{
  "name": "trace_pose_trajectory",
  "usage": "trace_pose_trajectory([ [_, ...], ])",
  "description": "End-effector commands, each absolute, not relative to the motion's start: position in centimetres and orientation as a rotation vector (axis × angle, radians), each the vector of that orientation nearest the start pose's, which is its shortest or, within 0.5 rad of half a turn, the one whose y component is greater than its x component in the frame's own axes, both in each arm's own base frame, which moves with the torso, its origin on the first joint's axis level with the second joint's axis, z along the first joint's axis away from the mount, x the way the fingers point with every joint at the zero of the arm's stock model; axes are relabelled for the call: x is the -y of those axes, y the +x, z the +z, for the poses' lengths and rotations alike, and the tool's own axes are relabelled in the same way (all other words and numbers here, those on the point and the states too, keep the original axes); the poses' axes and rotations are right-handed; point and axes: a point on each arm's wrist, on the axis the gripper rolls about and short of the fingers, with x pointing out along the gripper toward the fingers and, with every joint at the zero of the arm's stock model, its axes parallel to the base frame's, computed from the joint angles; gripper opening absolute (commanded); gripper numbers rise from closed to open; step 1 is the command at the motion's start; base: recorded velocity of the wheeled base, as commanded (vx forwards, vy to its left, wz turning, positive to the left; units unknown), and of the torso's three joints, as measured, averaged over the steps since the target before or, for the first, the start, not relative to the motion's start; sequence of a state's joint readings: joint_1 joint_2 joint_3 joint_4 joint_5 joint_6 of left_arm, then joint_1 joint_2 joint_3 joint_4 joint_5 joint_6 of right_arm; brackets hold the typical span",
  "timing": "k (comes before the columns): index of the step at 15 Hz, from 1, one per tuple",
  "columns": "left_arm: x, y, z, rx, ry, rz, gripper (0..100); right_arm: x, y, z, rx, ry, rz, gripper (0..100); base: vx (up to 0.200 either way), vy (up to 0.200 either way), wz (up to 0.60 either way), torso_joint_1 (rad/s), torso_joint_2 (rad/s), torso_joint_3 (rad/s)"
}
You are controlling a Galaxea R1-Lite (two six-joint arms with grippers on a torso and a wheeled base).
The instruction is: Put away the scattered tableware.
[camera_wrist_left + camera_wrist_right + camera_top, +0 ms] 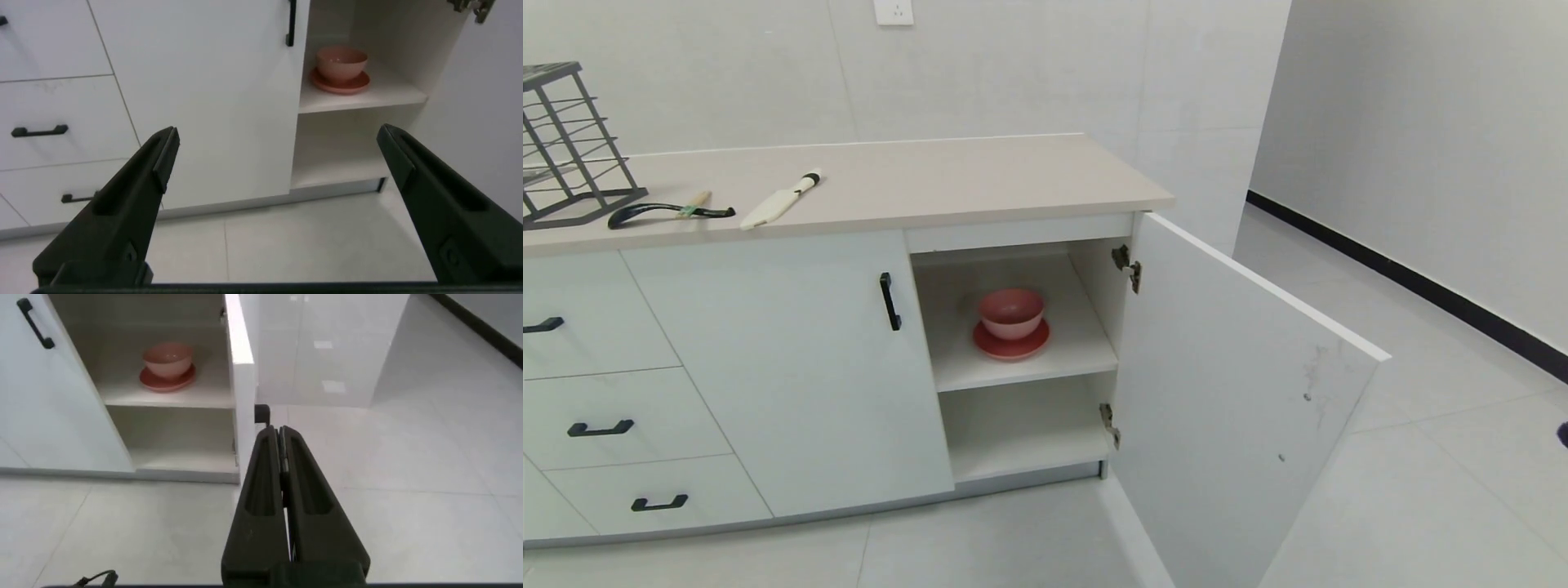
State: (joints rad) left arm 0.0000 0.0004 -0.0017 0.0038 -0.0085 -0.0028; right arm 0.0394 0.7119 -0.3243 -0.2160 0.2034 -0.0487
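Head view: beige countertop [947,180] against white tiled wall [1013,73], wire rack [564,147] at its left end. Black ladle [662,214] and white knife-like utensil [780,198] lie near the front edge. Pink bowl [1011,310] sits on red plate [1011,345] on upper cabinet shelf [1021,369]; cabinet door [1241,384] swung wide over pale tile floor [1421,490]. Left gripper [278,133] fingers wide apart, right gripper [280,433] fingers pressed together, both above floor.
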Motion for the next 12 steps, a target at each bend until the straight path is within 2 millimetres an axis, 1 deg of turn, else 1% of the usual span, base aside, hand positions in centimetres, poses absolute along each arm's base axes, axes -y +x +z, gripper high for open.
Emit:
trace_pose_trajectory([
  [1,0.0,-2.3,7.5,-0.003,-0.003,-0.008,100,-0.9,9.8,17.4,-0.267,-0.032,0.290,0,0.000,0.000,0.00,0.000,0.00,0.000],
  [2,0.0,-2.3,7.5,-0.003,-0.003,-0.008,100,-0.9,9.8,17.4,-0.267,-0.032,0.290,0,0.000,0.000,0.00,0.000,0.00,0.000],
  [3,0.0,-2.3,7.5,-0.003,-0.005,-0.008,100,-1.4,14.7,15.9,-0.287,-0.028,0.352,0,0.000,0.000,0.00,0.000,0.00,0.000],
  [4,0.0,-2.3,7.6,-0.002,-0.005,-0.008,100,-1.5,15.8,15.6,-0.278,-0.025,0.375,0,0.000,0.000,0.00,0.000,0.00,0.000],
  [5,0.0,-2.3,7.5,-0.003,-0.006,-0.008,100,-1.6,17.6,14.6,-0.282,-0.023,0.390,0,0.000,0.000,0.00,0.000,0.00,0.000],
  [6,0.0,-2.3,7.5,-0.003,-0.009,-0.008,100,-1.6,17.8,13.7,-0.301,-0.022,0.394,0,0.000,0.000,0.00,0.000,0.00,0.000],
  [7,0.0,-2.3,7.5,-0.003,-0.009,-0.008,100,-1.7,17.9,13.4,-0.309,-0.021,0.396,0,0.000,0.000,0.00,0.000,0.00,0.000],
  [8,0.0,-2.3,7.5,-0.003,-0.008,-0.008,100,-1.5,18.6,12.6,-0.320,-0.018,0.388,0,0.000,0.000,0.00,0.000,0.00,0.000],
  [9,0.0,-2.3,7.5,-0.003,-0.006,-0.008,100,-1.3,19.0,12.5,-0.304,-0.020,0.374,0,0.000,0.000,0.00,0.000,0.00,0.000],
  [12,0.0,-2.3,7.5,-0.003,-0.009,-0.008,100,-1.0,19.0,12.4,-0.295,-0.021,0.361,0,0.000,0.000,0.00,0.000,0.00,0.000],
])
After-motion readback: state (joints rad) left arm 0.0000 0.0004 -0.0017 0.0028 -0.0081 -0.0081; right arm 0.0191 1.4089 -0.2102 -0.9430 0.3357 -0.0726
